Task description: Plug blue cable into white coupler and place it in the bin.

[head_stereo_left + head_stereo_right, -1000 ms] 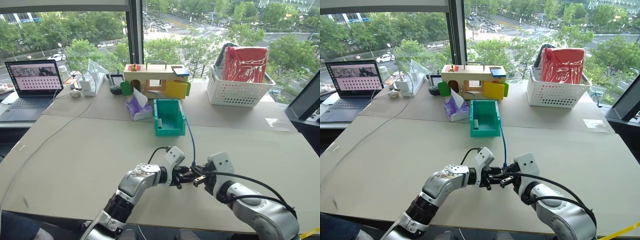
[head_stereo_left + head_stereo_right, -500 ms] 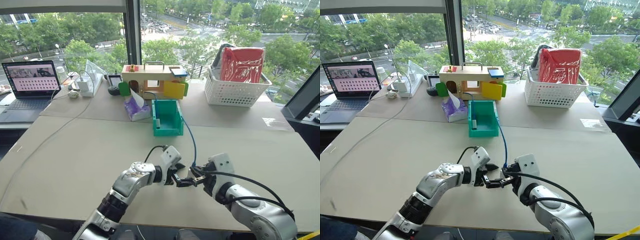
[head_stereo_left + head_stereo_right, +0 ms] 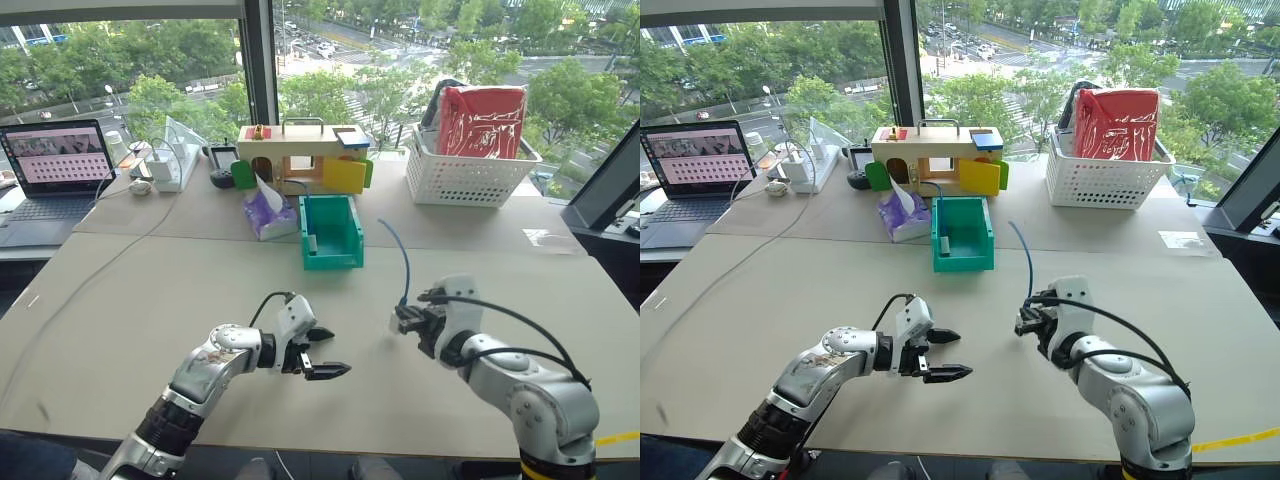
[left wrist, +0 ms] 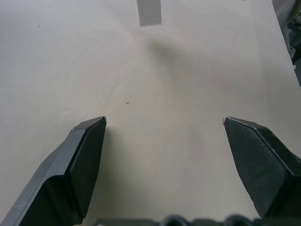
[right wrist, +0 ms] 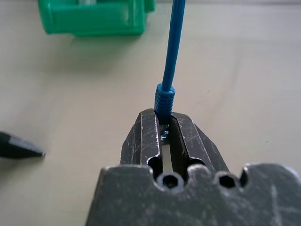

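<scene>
Office – laptop [image 3: 57,165], high window [image 3: 140,70]

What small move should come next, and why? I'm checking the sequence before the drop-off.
Probably carry the right gripper forward toward the bin. It is shut on the blue cable at the plug, lifted off the table; the left gripper is open, holding nothing. Whether the white coupler is fully seated is unclear.

Bright window daylight, soft shadows, wrist-view bkgd blurred.

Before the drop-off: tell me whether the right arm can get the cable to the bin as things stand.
Probably yes. The right claw is shut on the blue cable, lifted off the table, and bare tabletop lies between it and the bin.
</scene>
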You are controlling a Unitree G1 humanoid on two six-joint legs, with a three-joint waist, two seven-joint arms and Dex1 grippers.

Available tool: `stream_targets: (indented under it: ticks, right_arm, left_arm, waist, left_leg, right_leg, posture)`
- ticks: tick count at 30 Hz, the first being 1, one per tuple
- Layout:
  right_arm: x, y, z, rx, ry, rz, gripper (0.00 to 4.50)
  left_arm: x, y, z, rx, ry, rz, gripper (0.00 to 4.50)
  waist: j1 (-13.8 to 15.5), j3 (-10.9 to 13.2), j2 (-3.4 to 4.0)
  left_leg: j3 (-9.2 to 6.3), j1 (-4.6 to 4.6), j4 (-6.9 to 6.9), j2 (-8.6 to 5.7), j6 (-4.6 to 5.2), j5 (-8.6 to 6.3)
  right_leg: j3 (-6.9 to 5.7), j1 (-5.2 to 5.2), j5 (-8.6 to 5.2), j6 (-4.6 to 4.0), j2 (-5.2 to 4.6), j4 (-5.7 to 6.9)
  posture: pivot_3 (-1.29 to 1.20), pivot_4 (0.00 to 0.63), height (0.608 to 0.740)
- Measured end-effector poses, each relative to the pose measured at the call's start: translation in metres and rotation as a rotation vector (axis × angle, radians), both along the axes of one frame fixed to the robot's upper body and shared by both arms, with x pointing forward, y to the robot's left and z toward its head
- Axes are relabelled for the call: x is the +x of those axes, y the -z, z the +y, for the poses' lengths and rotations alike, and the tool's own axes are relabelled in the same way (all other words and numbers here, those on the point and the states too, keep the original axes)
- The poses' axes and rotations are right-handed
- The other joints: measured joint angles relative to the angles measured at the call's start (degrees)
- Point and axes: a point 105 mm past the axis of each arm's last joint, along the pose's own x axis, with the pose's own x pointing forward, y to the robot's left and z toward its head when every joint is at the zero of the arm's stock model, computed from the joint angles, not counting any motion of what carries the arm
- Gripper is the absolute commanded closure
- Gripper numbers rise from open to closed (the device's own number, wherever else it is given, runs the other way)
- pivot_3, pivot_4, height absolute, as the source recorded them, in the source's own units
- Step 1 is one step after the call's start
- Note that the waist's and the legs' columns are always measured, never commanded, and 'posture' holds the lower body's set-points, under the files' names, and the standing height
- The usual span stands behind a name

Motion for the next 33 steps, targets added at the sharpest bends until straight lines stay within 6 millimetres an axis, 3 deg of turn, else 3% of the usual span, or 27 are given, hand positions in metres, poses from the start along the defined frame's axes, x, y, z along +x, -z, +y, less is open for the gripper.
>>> stream_targets:
  ticks: [4, 8, 13, 16, 21, 23, 28, 33]
  right_arm:
    - [0.037, -0.046, 0.002, 0.01, -0.049, -0.11, 4.5]
    - [0.074, -0.065, 0.01, 0.024, -0.097, -0.137, 4.5]
    - [0.125, -0.103, 0.056, 0.08, -0.206, -0.207, 4.5]
    - [0.138, -0.11, 0.081, 0.081, -0.263, -0.22, 4.5]
    - [0.143, -0.098, 0.111, 0.076, -0.337, -0.183, 4.5]
    - [0.143, -0.091, 0.117, 0.063, -0.356, -0.167, 3.54]
    - [0.141, -0.059, 0.122, 0.059, -0.378, -0.073, 1.95]
    - [0.142, -0.071, 0.118, 0.131, -0.394, -0.108, 0.23]
  left_arm:
    - [0.002, -0.002, 0.01, -0.05, -0.044, 0.003, 0.21]
    - [0.008, -0.005, 0.024, -0.079, -0.104, -0.01, 0.21]
    - [0.008, -0.005, 0.037, -0.077, -0.147, -0.062, 0.21]
    - [0.009, -0.007, 0.041, -0.087, -0.201, -0.089, 0.21]
    - [0.012, -0.007, 0.049, -0.093, -0.292, -0.123, 0.21]
    - [0.014, -0.007, 0.05, -0.097, -0.32, -0.133, 0.15]
    - [0.024, -0.01, 0.06, -0.115, -0.419, -0.148, 0.15]
    - [0.036, -0.013, 0.065, -0.114, -0.46, -0.161, 0.15]
  waist:
    - [-0.1, 0.22, 0.0]
    - [-0.55, 0.39, 0.02]
    - [-1.72, 0.57, 0.03]
    - [-1.66, 0.6, 0.05]
    - [-1.54, 0.67, 0.09]
    - [-1.57, 0.68, 0.1]
    - [-1.59, 0.75, 0.13]
    - [-1.57, 0.88, 0.15]
  left_leg:
    - [-0.13, 0.02, -0.22, 0.03, 0.03, 0.02]
    - [-0.04, -0.07, -0.24, 0.01, 0.04, 0.02]
    - [-0.02, -0.21, -0.31, 0.02, 0.04, 0.03]
    - [-0.06, -0.44, -0.34, 0.02, 0.04, 0.03]
    - [-0.08, -0.5, -0.38, 0.01, 0.03, 0.03]
    - [-0.08, -0.5, -0.38, 0.01, 0.02, 0.03]
    - [-0.09, -0.49, -0.32, 0.0, -0.04, 0.07]
    - [-0.11, -0.5, -0.32, 0.0, -0.05, 0.07]
  right_leg:
    - [0.01, -0.1, -0.01, -0.06, 0.18, 0.01]
    - [0.11, -0.26, 0.12, -0.26, 0.15, 0.01]
    - [0.14, -0.56, 0.27, -0.51, 0.17, 0.23]
    - [0.07, -0.78, 0.3, -0.57, 0.14, 0.28]
    - [0.01, -0.82, 0.31, -0.58, 0.1, 0.3]
    - [0.01, -0.83, 0.31, -0.58, 0.09, 0.31]
    - [0.0, -0.82, 0.32, -0.6, 0.1, 0.4]
    - [-0.03, -0.82, 0.32, -0.59, 0.11, 0.4]
  posture:
    - [0.0, 0.15, 0.733]
    - [0.0, 0.15, 0.733]
    - [0.0, 0.15, 0.733]
    - [0.0, 0.15, 0.733]
    - [0.0, 0.15, 0.733]
    - [0.0, 0.15, 0.733]
    - [0.0, 0.15, 0.733]
    - [0.0, 0.15, 0.733]
